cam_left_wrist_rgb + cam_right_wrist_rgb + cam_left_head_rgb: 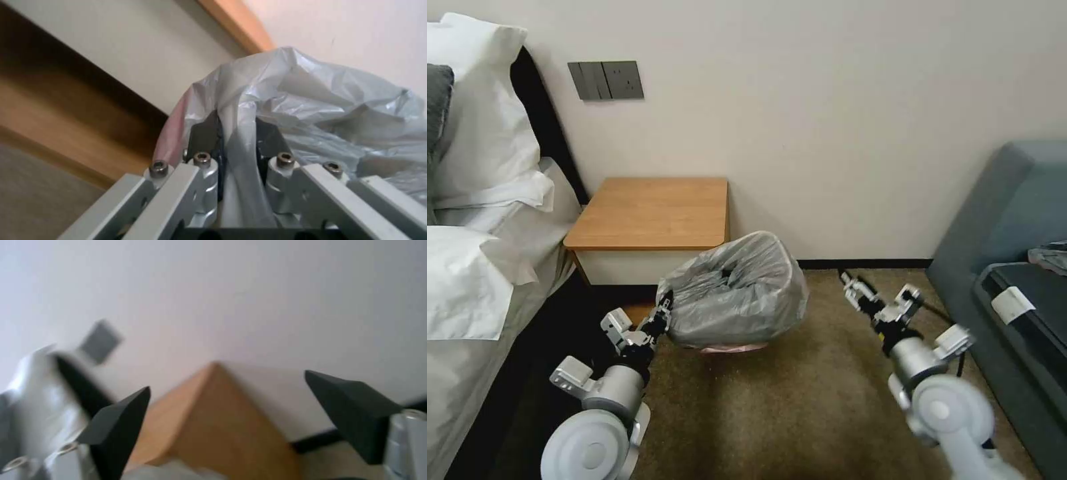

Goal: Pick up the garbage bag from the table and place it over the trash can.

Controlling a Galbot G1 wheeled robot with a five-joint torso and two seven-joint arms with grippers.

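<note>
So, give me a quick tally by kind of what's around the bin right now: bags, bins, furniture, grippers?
Garbage bag: 1, draped over the bin, pinched by the left gripper
Trash can: 1, nearly all covered
Nightstand: 1
Bed: 1
Sofa: 1
Grippers: 2, the right gripper open
Total: 7

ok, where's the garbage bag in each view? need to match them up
Head view: garbage bag at centre, draped over the bin on the carpet, left hand at its edge.
Left wrist view: bag fills the middle and right, a fold pinched between the fingers.
Right wrist view: pale sliver of bag at the bottom edge, between the open hand's fingers.
Shared landmark: the table.
</note>
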